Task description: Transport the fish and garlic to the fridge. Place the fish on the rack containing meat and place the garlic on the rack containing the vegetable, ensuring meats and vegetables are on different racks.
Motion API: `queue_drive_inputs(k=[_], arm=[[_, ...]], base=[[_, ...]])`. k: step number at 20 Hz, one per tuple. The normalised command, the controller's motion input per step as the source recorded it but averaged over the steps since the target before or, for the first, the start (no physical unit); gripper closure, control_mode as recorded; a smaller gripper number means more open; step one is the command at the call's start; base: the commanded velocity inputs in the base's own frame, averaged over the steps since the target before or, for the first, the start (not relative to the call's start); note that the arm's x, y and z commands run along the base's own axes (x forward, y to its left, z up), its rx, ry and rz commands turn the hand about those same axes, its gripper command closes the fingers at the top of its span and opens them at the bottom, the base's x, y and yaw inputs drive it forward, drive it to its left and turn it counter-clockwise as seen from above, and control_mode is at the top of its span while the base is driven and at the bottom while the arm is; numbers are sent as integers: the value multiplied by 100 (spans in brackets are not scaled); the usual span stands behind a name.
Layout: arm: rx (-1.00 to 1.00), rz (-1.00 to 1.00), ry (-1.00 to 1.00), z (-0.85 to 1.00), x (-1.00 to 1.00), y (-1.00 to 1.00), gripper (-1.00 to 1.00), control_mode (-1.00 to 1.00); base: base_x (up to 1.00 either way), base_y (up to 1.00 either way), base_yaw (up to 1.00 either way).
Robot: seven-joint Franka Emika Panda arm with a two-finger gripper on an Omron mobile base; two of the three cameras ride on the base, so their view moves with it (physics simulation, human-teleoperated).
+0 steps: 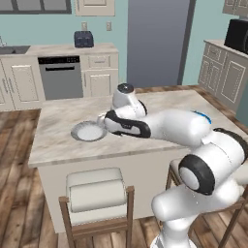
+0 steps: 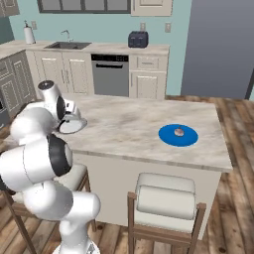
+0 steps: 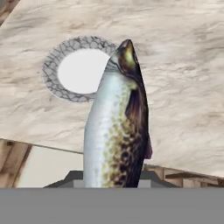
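Observation:
The fish (image 3: 116, 122), silver-bellied with a dark speckled back, stands lengthwise between the jaws of my gripper (image 3: 114, 181), which is shut on it. It hangs above the island counter (image 1: 63, 116), beside an empty grey-rimmed white plate (image 3: 78, 70). In the base views my gripper (image 1: 100, 119) (image 2: 74, 117) hovers at that plate (image 1: 88, 131) (image 2: 71, 126). The garlic (image 2: 179, 132), a tiny off-white bulb, lies on a blue plate (image 2: 166, 135) on the island's right part. The grey fridge (image 1: 155, 43) (image 2: 223, 49) stands shut against the back wall; its racks are hidden.
Two cushioned stools (image 1: 97, 193) (image 2: 166, 198) stand at the island's near side. Along the back wall run cabinets with a dishwasher (image 1: 60, 77), a dark toaster (image 1: 84, 39) and a sink (image 2: 67, 45). Wooden floor separates the island from the fridge.

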Motion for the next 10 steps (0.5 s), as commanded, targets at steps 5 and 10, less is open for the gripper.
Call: queue_drive_inputs(k=[5, 10], arm=[[2, 0, 3, 89, -100, -52, 100, -100], [0, 4, 4, 76, -96, -35, 100, -100]], base=[[0, 0, 0], [0, 0, 0]])
